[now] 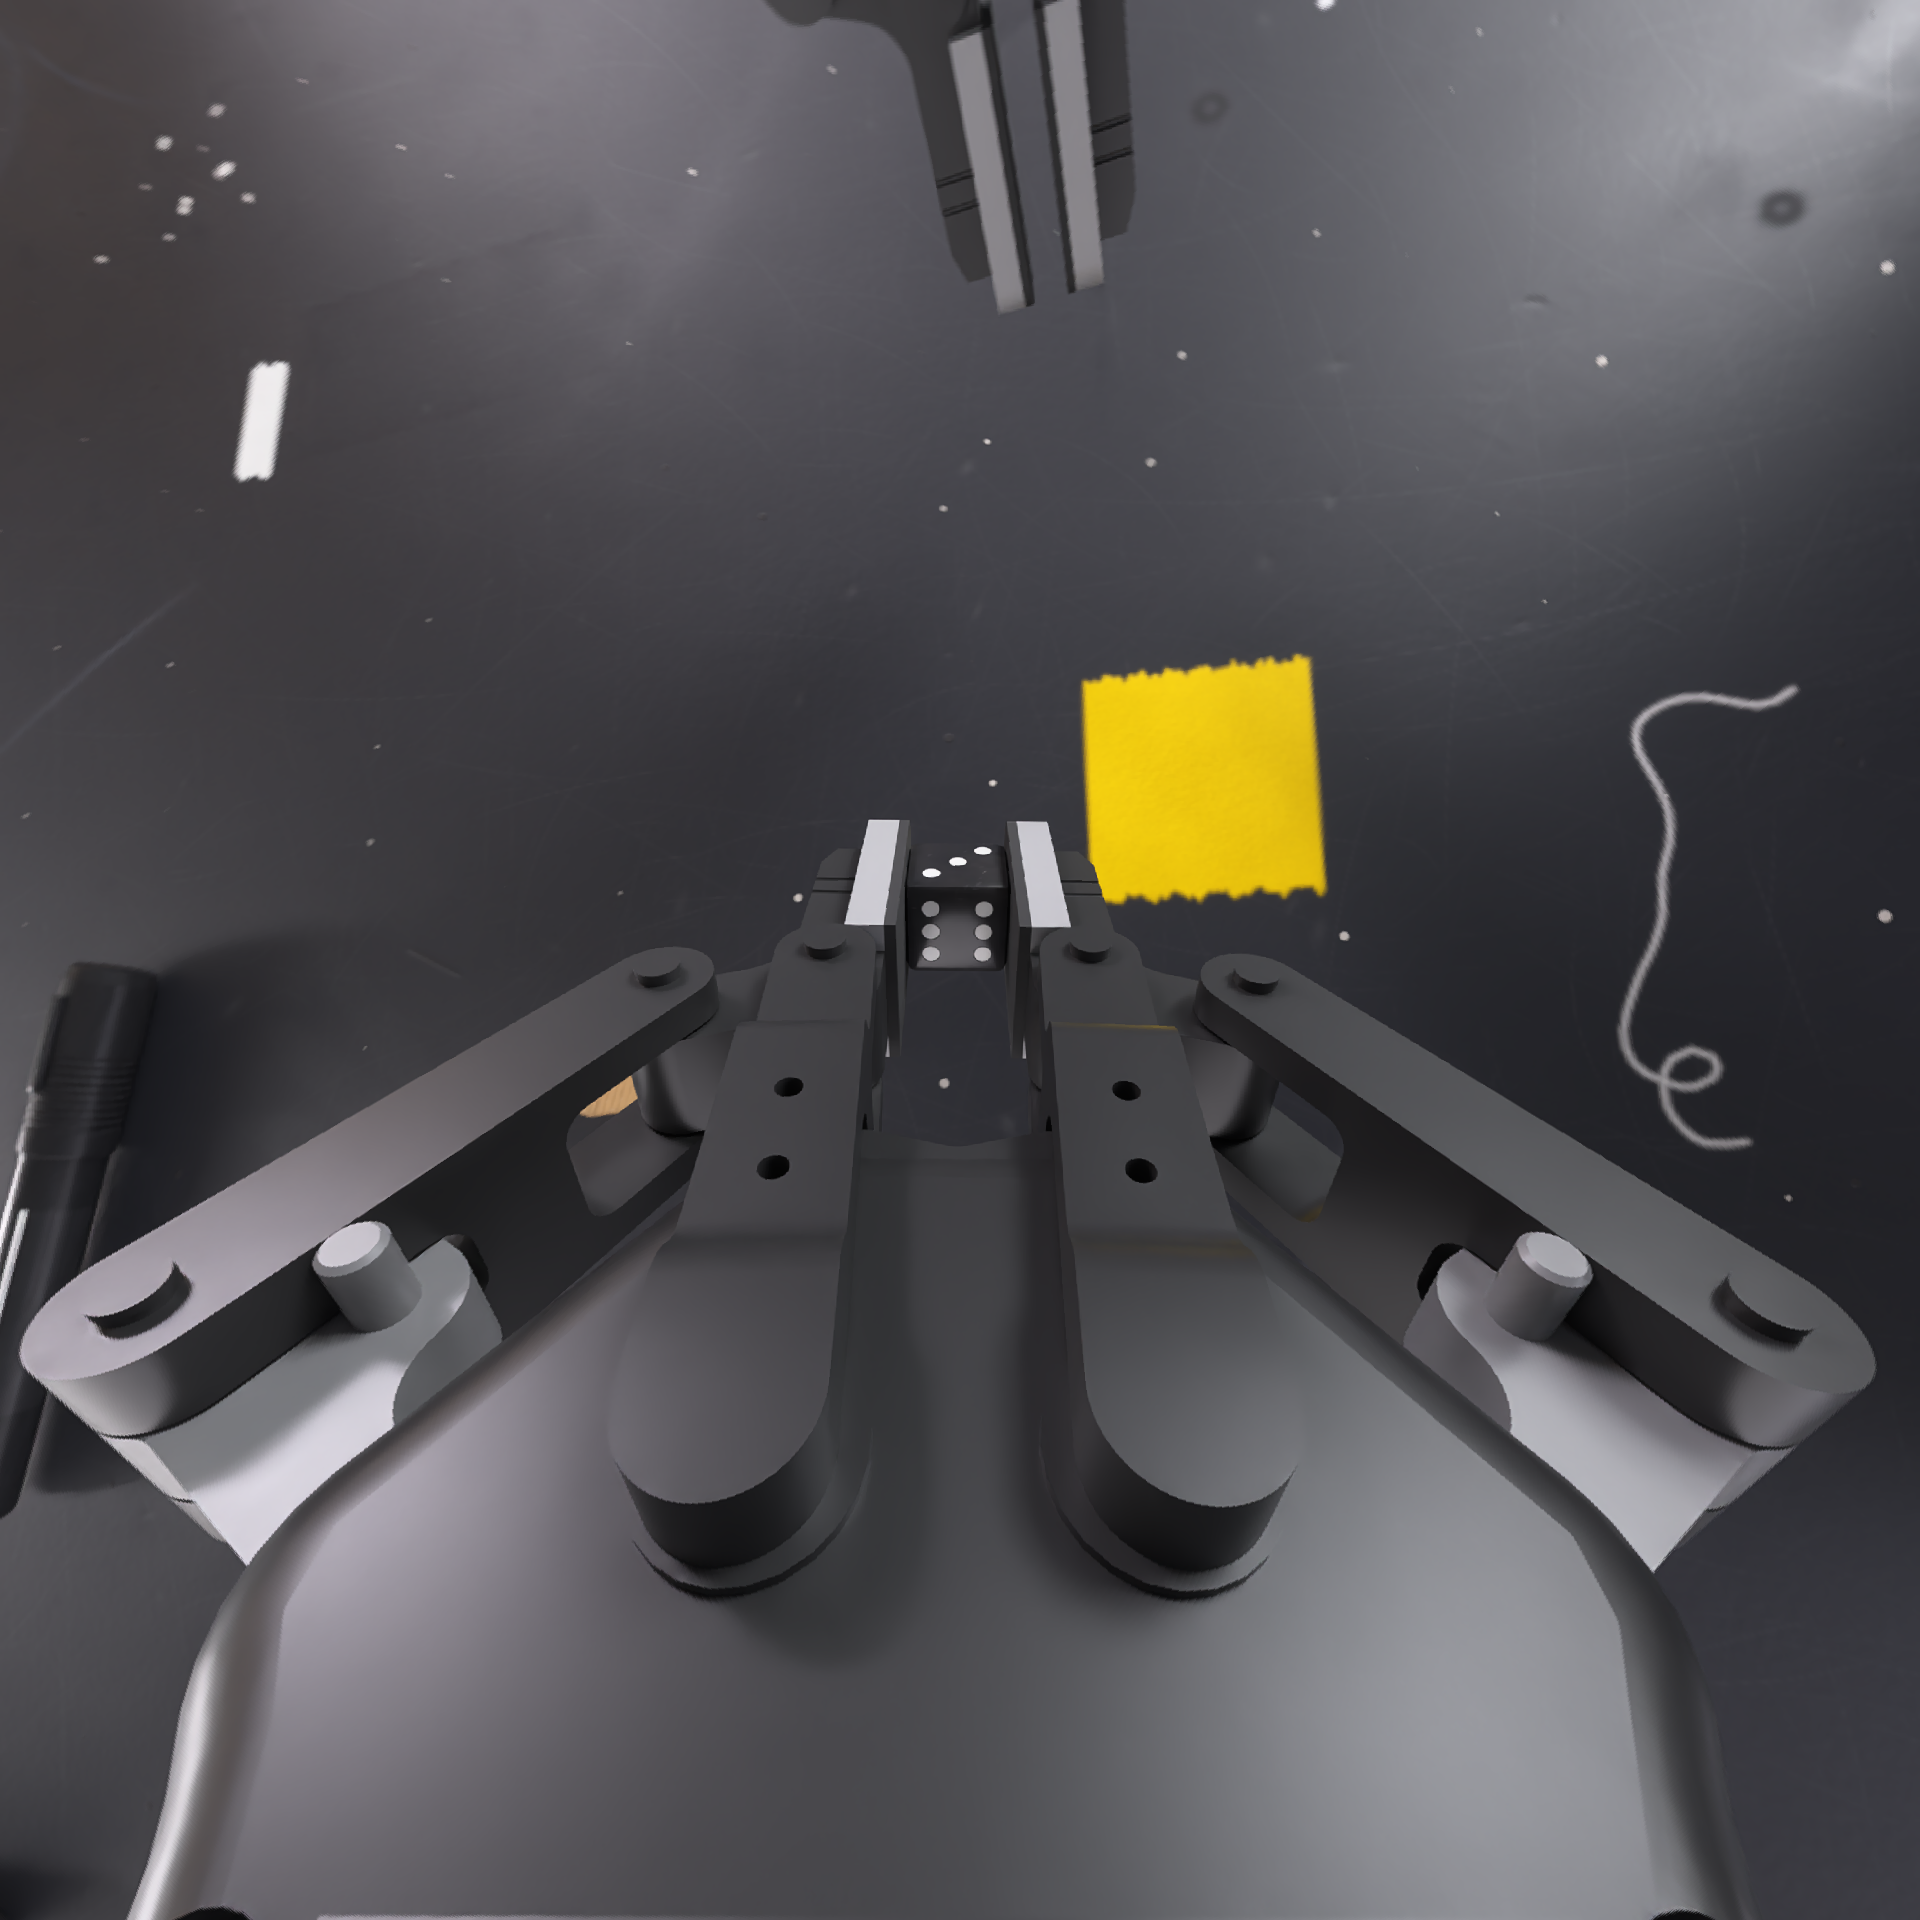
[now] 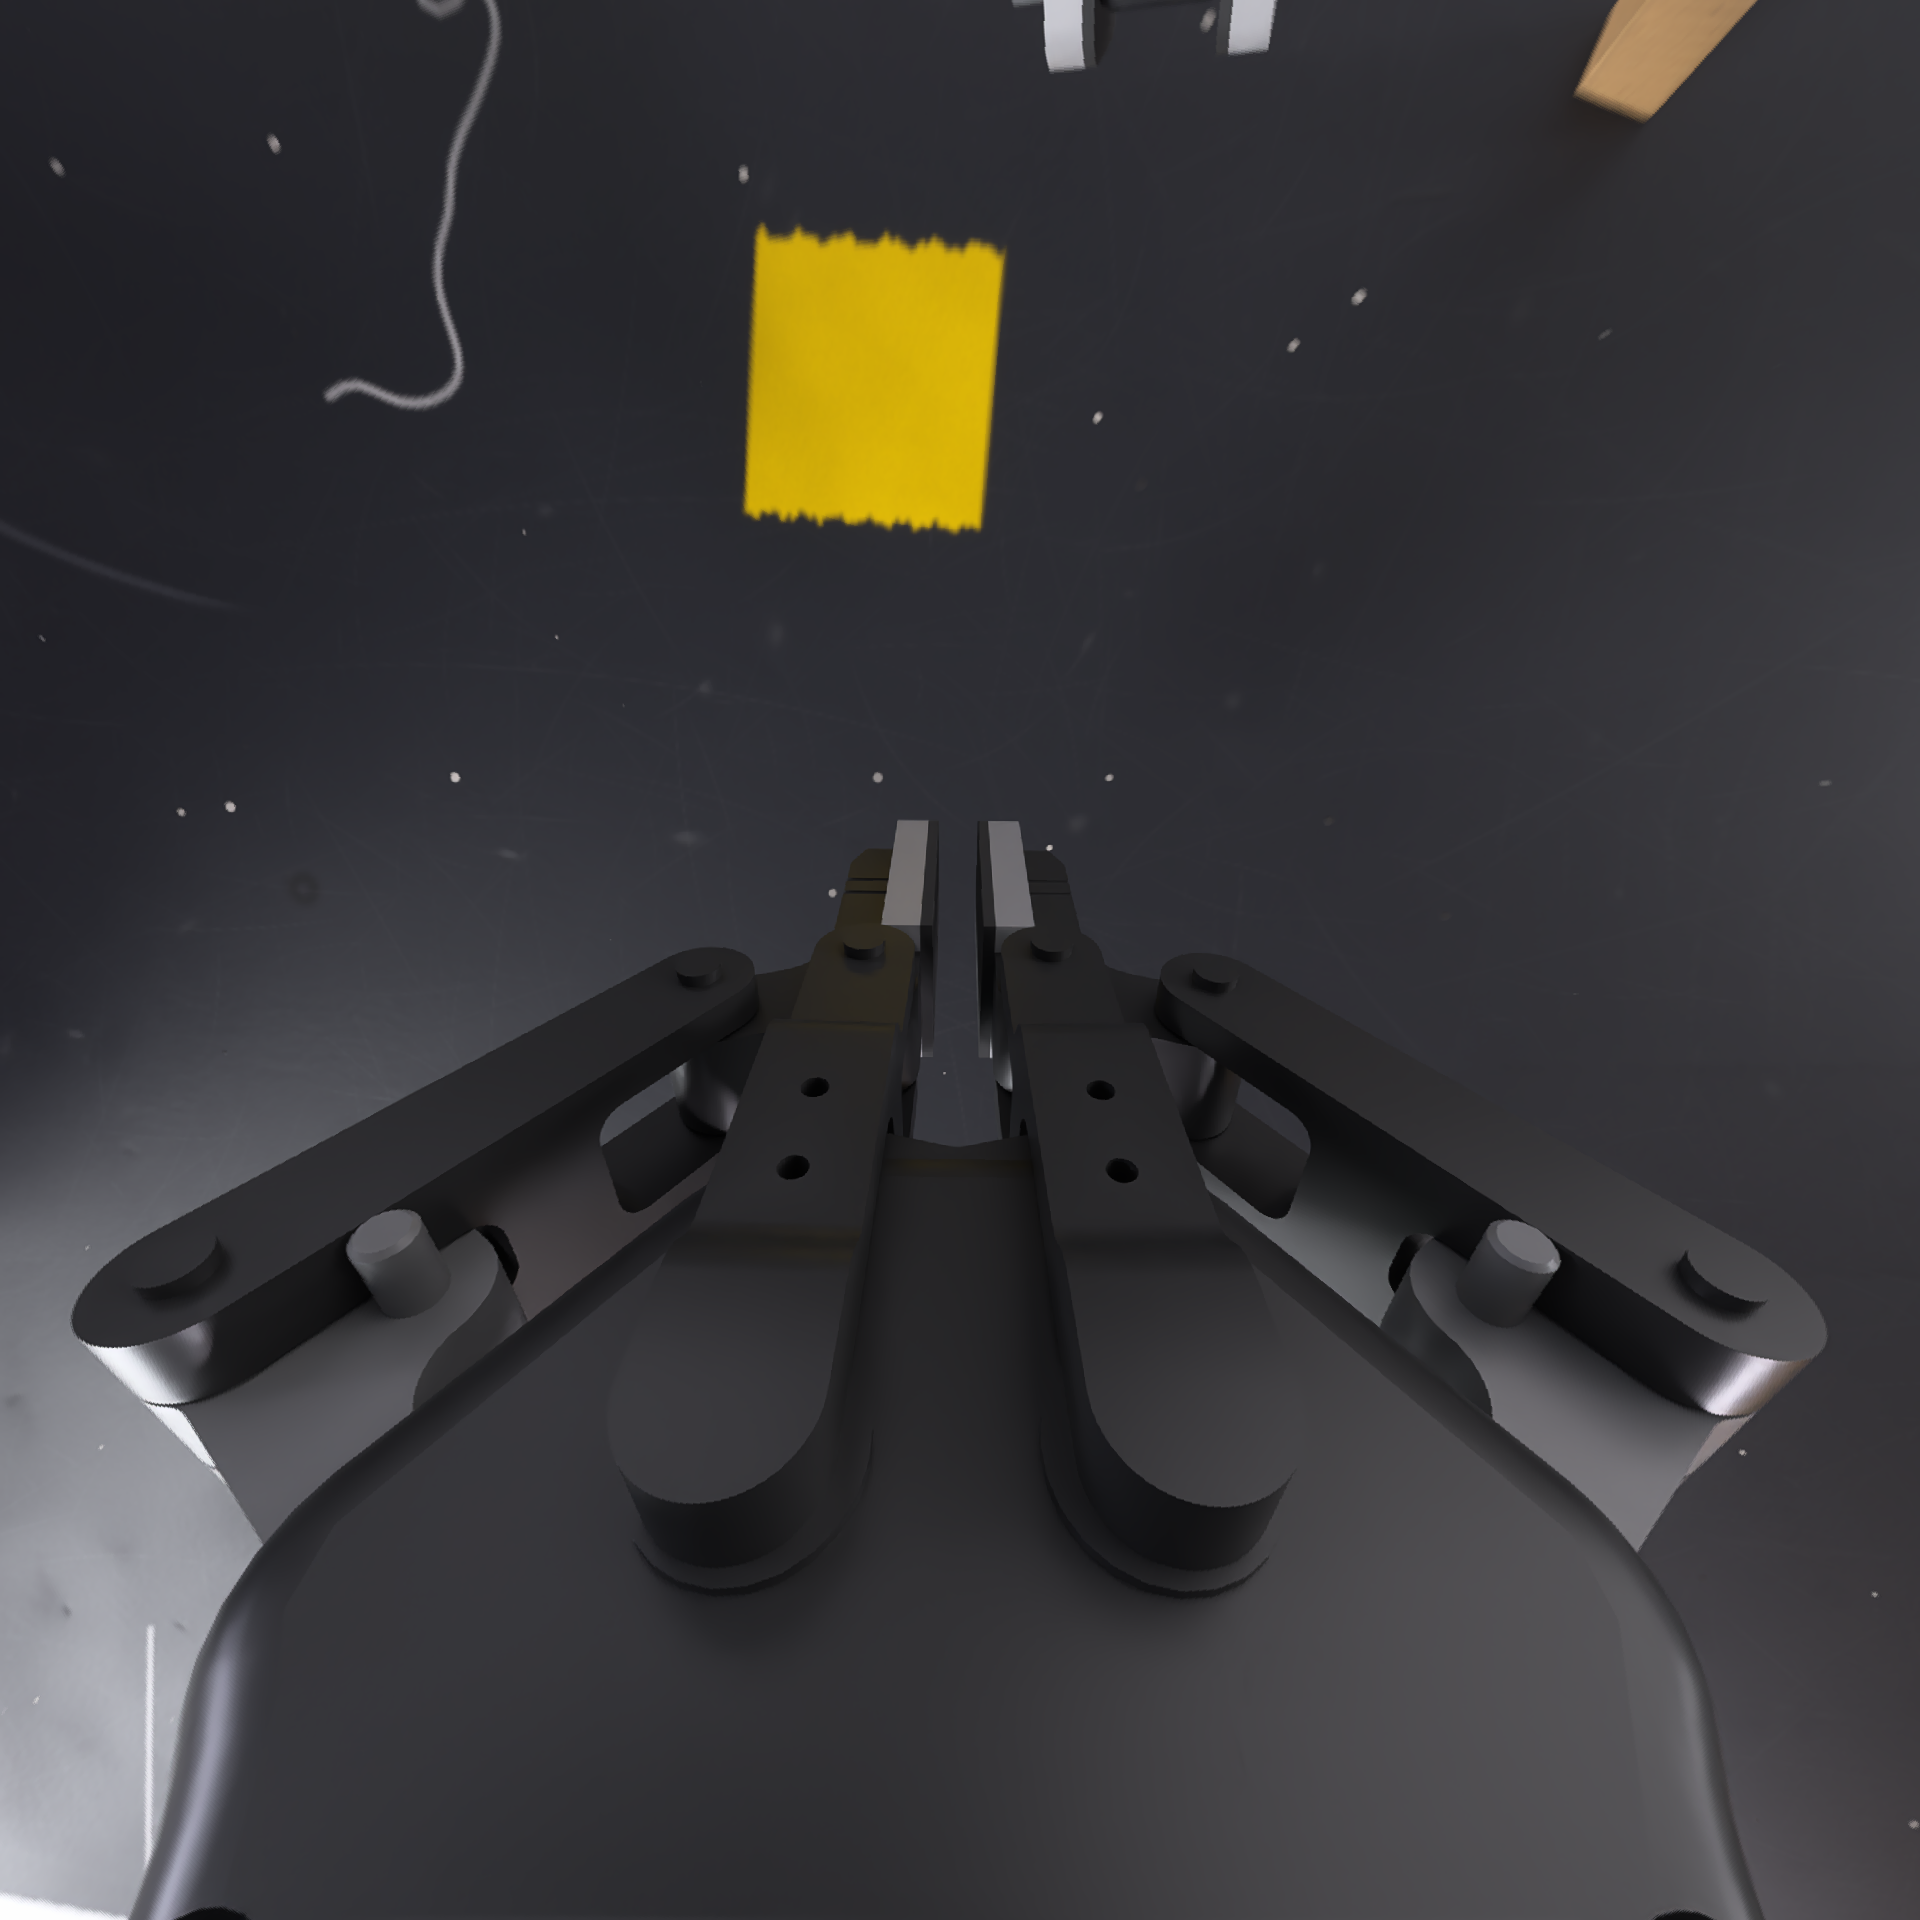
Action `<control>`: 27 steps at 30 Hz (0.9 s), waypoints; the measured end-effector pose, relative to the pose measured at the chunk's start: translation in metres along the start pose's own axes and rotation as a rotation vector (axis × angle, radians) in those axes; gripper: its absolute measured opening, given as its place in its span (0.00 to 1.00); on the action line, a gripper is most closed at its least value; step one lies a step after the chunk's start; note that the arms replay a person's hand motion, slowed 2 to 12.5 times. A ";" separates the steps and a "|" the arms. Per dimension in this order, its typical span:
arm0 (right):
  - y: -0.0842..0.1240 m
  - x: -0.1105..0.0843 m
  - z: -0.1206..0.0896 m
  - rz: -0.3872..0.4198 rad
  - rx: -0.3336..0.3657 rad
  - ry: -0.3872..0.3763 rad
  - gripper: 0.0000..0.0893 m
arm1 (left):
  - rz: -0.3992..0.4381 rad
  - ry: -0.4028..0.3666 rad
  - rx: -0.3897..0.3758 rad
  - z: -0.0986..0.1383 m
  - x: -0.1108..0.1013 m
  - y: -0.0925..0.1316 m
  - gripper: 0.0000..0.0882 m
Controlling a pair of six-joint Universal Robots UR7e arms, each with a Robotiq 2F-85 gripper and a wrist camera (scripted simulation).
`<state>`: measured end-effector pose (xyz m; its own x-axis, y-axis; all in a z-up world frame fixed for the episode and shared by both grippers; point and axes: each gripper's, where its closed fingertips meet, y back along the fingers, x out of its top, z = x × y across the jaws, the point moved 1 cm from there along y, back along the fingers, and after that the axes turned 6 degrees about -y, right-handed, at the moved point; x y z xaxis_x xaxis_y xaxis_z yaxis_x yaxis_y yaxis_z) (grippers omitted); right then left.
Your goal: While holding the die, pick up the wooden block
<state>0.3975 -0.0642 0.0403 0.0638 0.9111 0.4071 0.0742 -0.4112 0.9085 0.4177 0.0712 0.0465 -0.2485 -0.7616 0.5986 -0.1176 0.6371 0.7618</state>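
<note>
My left gripper point(image 1: 957, 878) is shut on a small black die point(image 1: 957, 909) with white pips, held between its fingertips above the dark table. A sliver of the wooden block point(image 1: 608, 1099) shows under the left gripper's linkage; most of it is hidden. In the right wrist view the wooden block point(image 2: 1652, 52) lies at the top right corner, cut off by the frame edge. My right gripper point(image 2: 957, 873) is shut with nothing between its pads, above the bare table. It also shows at the top of the left wrist view point(image 1: 1029, 218). The left gripper shows at the top edge of the right wrist view point(image 2: 1153, 26).
A yellow square patch point(image 1: 1203, 779) lies flat on the table just right of the left fingertips; it also shows in the right wrist view point(image 2: 873, 379). A white string point(image 1: 1662, 904) curls at the right. A black marker point(image 1: 62, 1174) lies at the left edge. A white strip point(image 1: 260, 421) lies far left.
</note>
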 end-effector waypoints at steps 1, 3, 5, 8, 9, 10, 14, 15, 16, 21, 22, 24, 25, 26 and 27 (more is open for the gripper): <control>0.003 0.002 0.001 0.022 -0.005 -0.001 0.07 | 0.009 0.011 0.012 -0.002 0.000 0.002 0.18; 0.009 0.007 0.002 0.071 -0.015 -0.001 0.07 | 0.012 0.022 0.037 -0.006 -0.002 0.004 0.18; 0.014 0.016 0.004 0.129 -0.024 0.001 0.06 | -0.004 0.017 0.072 -0.011 -0.005 0.005 0.18; 0.019 0.032 0.008 0.207 -0.038 0.003 0.05 | -0.037 0.014 0.147 -0.023 -0.010 0.008 0.18; 0.020 0.036 0.009 0.223 -0.041 0.004 0.04 | -0.040 0.020 0.168 -0.027 -0.011 0.009 0.18; 0.020 0.041 0.010 0.236 -0.045 0.006 0.04 | -0.040 0.029 0.186 -0.031 -0.011 0.010 0.18; 0.014 0.060 0.012 0.283 -0.057 0.015 0.03 | -0.024 0.080 0.271 -0.049 -0.012 0.016 0.18; 0.011 0.066 0.012 0.297 -0.056 0.016 0.01 | -0.024 0.093 0.304 -0.056 -0.014 0.018 0.18; 0.008 0.072 0.011 0.312 -0.053 0.018 0.00 | -0.025 0.106 0.339 -0.062 -0.016 0.021 0.18; -0.011 0.100 0.009 0.372 -0.037 0.048 0.00 | -0.019 0.167 0.475 -0.088 -0.025 0.033 0.18; -0.015 0.105 0.010 0.379 -0.040 0.051 0.00 | -0.014 0.178 0.500 -0.092 -0.026 0.036 0.18; -0.023 0.113 0.012 0.382 -0.042 0.052 0.00 | -0.003 0.201 0.543 -0.100 -0.028 0.041 0.18; -0.026 0.117 0.013 0.382 -0.041 0.049 0.00 | 0.002 0.211 0.561 -0.103 -0.029 0.043 0.18; -0.030 0.120 0.014 0.383 -0.038 0.046 0.00 | 0.007 0.219 0.575 -0.105 -0.030 0.044 0.18; -0.033 0.123 0.014 0.382 -0.025 0.041 0.00 | 0.012 0.225 0.586 -0.107 -0.031 0.046 0.18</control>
<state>0.4168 0.0612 0.0590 0.0419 0.6929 0.7198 0.0287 -0.7210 0.6924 0.5230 0.1107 0.0895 -0.0519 -0.7193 0.6927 -0.6391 0.5570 0.5304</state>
